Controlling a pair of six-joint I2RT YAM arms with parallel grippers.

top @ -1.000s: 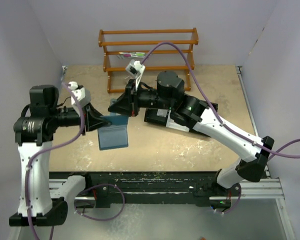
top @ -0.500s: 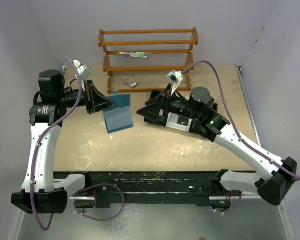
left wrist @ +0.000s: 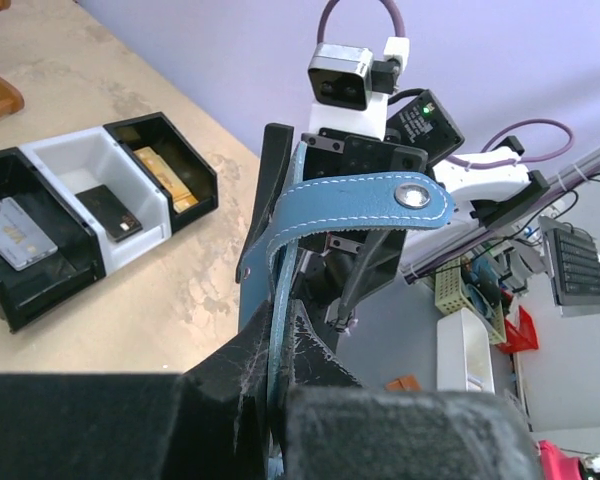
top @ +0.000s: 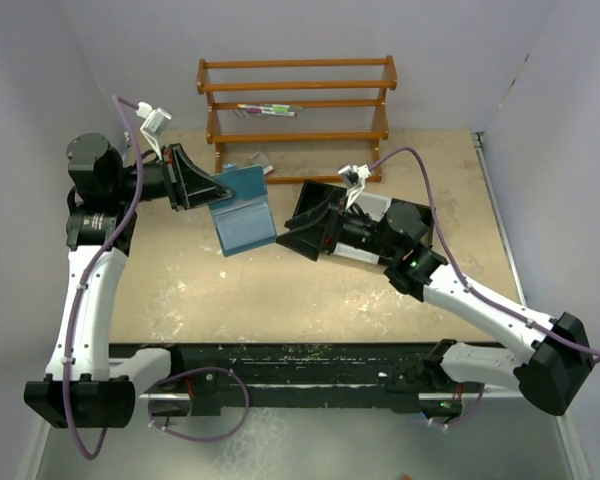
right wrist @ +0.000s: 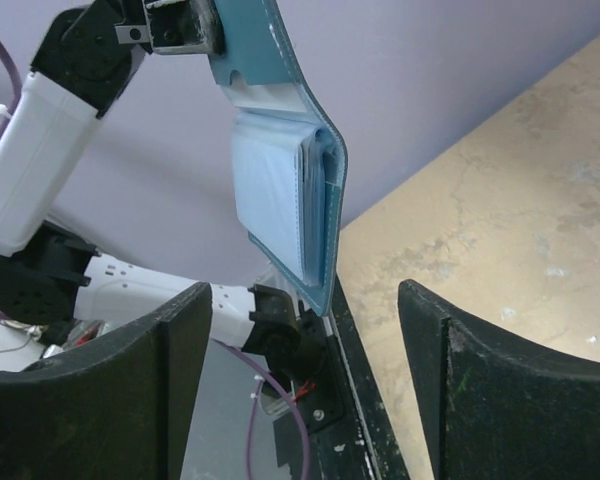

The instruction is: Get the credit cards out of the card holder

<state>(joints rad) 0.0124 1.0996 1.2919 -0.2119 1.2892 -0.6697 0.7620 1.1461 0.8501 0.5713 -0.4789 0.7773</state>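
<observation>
Observe the left hand [top: 212, 187]: it is clamped on the card holder [top: 245, 215], which hangs open above the bench [top: 310, 290]. The right hand [top: 288, 230] is spread wide, aimed at the holder, not touching.

Held aloft: wallet [top: 245, 215], pinched at its top edge by the left gripper [top: 202, 185]. Free air below it and toward the near edge. Facing it, the right gripper [top: 286, 232], fingers spread wide; only a narrow gap to the wallet's lower corner. Far side closed by the rack [top: 295, 110], just behind the wallet. In the top view the right arm lies across the tray [left wrist: 70, 140]. Wide bare table [top: 310, 290] between the arms. Side wall close by the left arm.
</observation>
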